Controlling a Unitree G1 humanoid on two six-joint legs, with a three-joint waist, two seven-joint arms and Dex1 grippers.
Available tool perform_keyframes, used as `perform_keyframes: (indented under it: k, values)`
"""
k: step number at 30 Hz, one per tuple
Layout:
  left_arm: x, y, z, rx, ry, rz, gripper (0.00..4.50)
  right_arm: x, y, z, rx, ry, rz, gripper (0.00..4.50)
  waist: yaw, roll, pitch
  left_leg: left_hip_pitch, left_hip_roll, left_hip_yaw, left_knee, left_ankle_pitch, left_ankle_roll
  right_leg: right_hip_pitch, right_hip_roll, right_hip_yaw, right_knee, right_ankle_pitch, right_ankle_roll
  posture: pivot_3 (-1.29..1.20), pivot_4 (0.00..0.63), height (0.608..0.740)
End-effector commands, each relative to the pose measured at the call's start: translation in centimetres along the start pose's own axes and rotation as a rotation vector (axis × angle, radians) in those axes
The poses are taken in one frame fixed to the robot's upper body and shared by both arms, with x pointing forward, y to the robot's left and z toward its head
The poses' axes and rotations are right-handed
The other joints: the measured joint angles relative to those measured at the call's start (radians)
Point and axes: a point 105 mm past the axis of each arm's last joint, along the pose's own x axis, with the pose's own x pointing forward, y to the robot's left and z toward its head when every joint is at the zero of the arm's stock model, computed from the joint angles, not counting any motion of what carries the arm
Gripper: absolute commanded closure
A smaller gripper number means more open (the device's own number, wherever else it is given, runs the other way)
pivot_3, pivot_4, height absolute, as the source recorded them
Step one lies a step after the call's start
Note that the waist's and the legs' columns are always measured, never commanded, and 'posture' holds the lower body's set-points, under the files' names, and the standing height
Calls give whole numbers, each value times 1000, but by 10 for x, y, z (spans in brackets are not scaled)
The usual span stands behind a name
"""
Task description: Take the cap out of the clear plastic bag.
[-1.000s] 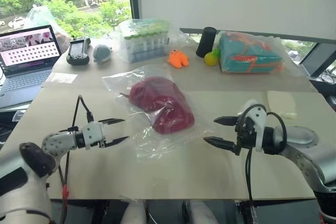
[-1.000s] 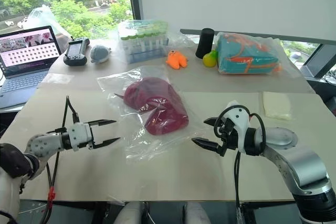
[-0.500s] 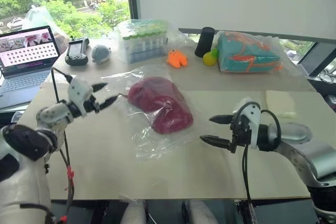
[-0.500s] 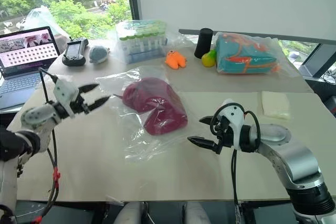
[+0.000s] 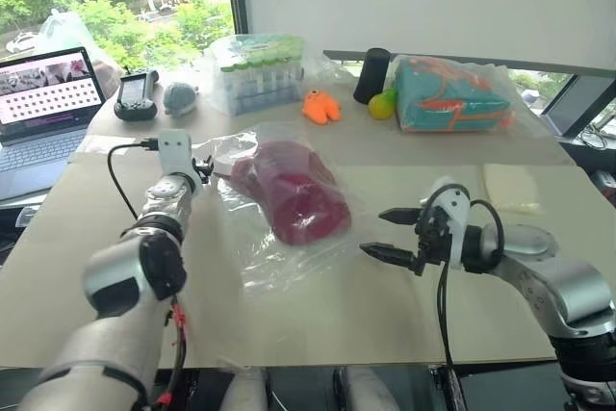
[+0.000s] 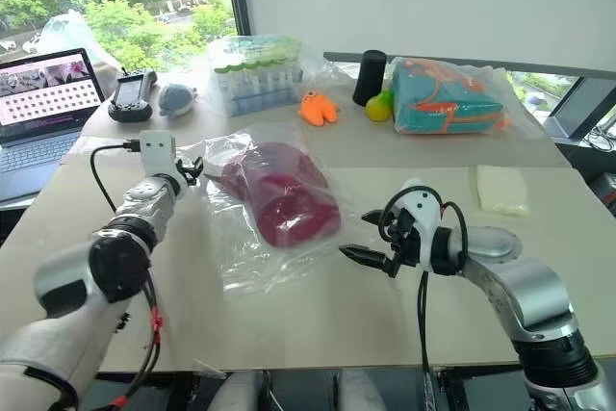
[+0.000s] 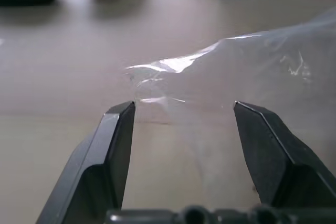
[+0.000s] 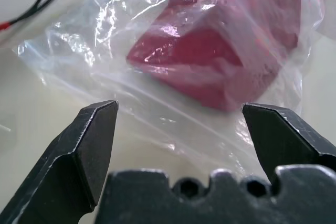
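My left gripper [image 7: 181,129] has swung forward to the clear plastic bag [image 5: 279,238]'s far-left corner, jaws released astride it; right gripper [image 5: 393,235] released, waiting; the cap [image 5: 294,194] remains bagged.

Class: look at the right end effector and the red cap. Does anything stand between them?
Yes. The clear bag still wraps the cap; its near edge lies on the table between the open right end effector and the cap. No other object stands in that gap.
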Motion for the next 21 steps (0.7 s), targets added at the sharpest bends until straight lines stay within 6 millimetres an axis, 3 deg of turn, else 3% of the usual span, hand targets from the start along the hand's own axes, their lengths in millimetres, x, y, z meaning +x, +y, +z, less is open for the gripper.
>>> perform_keyframes:
  k: [1, 5, 8, 10, 12, 15, 21]
  values:
    - [0, -14, 46, -22, -158, -53, 1288, 0, -9, 11, -33, -43, -56, 0, 2, 0, 0, 0, 0, 0, 0, 0, 0, 0, 0, 0, 0, 0, 0, 0, 150, 740]
    - [-9, -39, 71, -52, -278, -228, 1288, 1, -10, 9, -23, -48, -75, 0, 7, 0, 0, 1, -1, 0, 0, 0, 0, 2, 0, 0, -1, 0, 0, 0, 150, 740]
    - [-35, -72, 91, 13, -406, -489, 1288, 2, -8, 4, -19, -38, -73, 0, 1, 0, 0, 0, -1, 0, 0, 0, 0, 2, 0, 0, -2, 0, 0, 0, 150, 740]
    - [-78, -105, 88, 63, -421, -816, 1288, 3, -8, 3, -11, -40, -74, 0, -2, 1, 0, 1, -1, 0, 0, 0, 0, 2, 0, 1, -1, 0, 0, 0, 150, 740]
    - [-122, -124, 69, 157, -357, -1100, 1288, 4, -9, 4, -8, -44, -73, 0, -11, 1, 0, 0, -1, 0, 0, 0, 0, 1, 0, 2, -1, 0, 0, 0, 150, 740]
    - [-156, -118, 53, 222, -250, -1285, 1288, 5, -9, 5, -6, -52, -58, 0, -24, 1, 0, 2, 0, 0, 0, 0, 0, 1, 0, 2, 0, 0, -1, 0, 150, 740]
    - [-175, -96, 39, 374, -99, -1413, 1288, 3, -8, 7, -22, -48, -12, 0, -28, 2, 0, 10, 2, 1, 0, 0, 0, 7, 4, 4, -1, -3, 3, 0, 150, 740]
